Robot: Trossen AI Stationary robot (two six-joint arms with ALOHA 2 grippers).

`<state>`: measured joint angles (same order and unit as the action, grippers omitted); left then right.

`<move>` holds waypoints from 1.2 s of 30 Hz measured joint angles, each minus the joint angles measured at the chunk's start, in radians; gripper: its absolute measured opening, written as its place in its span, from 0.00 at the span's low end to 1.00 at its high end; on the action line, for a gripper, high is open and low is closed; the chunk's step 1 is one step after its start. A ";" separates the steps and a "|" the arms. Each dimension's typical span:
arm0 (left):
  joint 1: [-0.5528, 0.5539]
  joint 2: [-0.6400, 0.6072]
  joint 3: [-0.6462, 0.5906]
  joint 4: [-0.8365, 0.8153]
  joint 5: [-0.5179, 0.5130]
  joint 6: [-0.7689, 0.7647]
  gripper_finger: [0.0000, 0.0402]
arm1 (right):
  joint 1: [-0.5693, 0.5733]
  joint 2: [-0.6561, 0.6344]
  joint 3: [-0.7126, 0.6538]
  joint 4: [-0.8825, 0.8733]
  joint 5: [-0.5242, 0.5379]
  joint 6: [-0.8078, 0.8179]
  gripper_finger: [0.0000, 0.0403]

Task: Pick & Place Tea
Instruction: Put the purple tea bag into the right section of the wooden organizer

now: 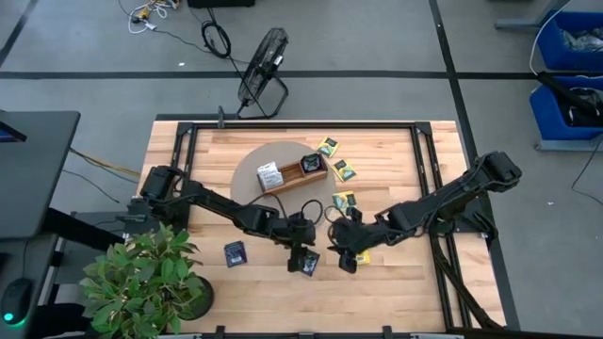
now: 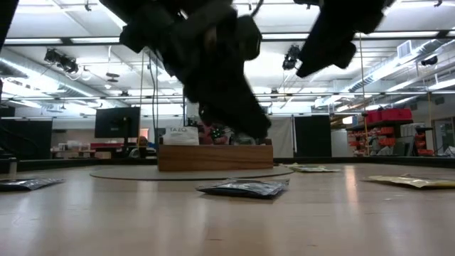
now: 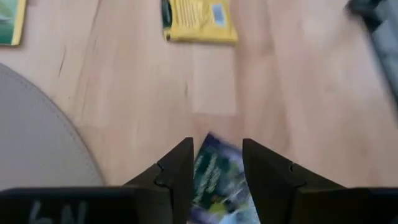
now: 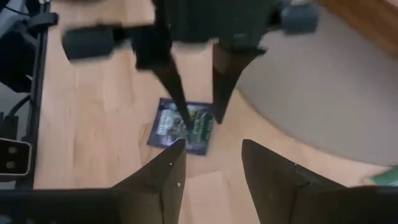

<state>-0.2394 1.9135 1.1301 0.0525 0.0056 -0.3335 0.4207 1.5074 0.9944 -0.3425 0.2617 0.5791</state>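
Risk first, at the left claw [image 4: 198,115]: spread, tips hovering over the dark packet [image 4: 165,127], which lies flat on the tabletop [image 1: 396,282] near the front edge. No pinch visible yet. Thin and flat, so likely to skid away under closing fingers, or to be caught by one corner only and then to swing or drop on the lift. Could also be pressed into the wood and merely scraped along.

Next, crowding. Right claw [image 4: 211,162] just beside the left one, spread and holding nothing, aimed at the same packet. Any lift or turn of either arm from here risks a knock between the two, with little room to spare. Safer, probably, to move one at a time.

Also close: a yellow packet [image 1: 362,256] by the right claw, easy to brush aside or drag along.

Around:
- wooden tray [image 1: 283,184] on a round grey mat [image 1: 250,169], well behind both claws, with a white packet [image 1: 268,174] and a dark one [image 1: 311,164] already inside;
- green-yellow packets [image 1: 344,169] loose beside the tray and between tray and claws, in or near the path back to the tray;
- another dark packet [image 1: 236,252] alone to the left, apart from the rest;
- a potted plant [image 1: 141,278] at the front left corner, near the left arm's elbow sweep;
- a fan [image 1: 262,71] on the floor beyond, out of the way.
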 joint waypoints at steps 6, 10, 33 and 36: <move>-0.020 -0.114 -0.048 0.101 -0.043 -0.110 0.35 | 0.102 -0.004 -0.142 0.300 0.060 0.143 0.41; -0.023 -0.202 -0.125 0.181 -0.157 -0.189 0.35 | 0.114 -0.003 -0.232 0.443 0.085 0.215 0.41; -0.214 -0.649 -0.487 0.117 -0.305 -0.261 0.35 | 0.060 0.385 0.012 0.332 0.109 0.330 0.62; -0.231 -0.663 -0.485 0.107 -0.311 -0.260 0.35 | 0.061 0.424 0.045 0.256 0.113 0.347 0.63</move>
<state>-0.4703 1.2505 0.6453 0.1599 -0.3056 -0.5939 0.4817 1.9313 1.0390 -0.0863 0.3744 0.9257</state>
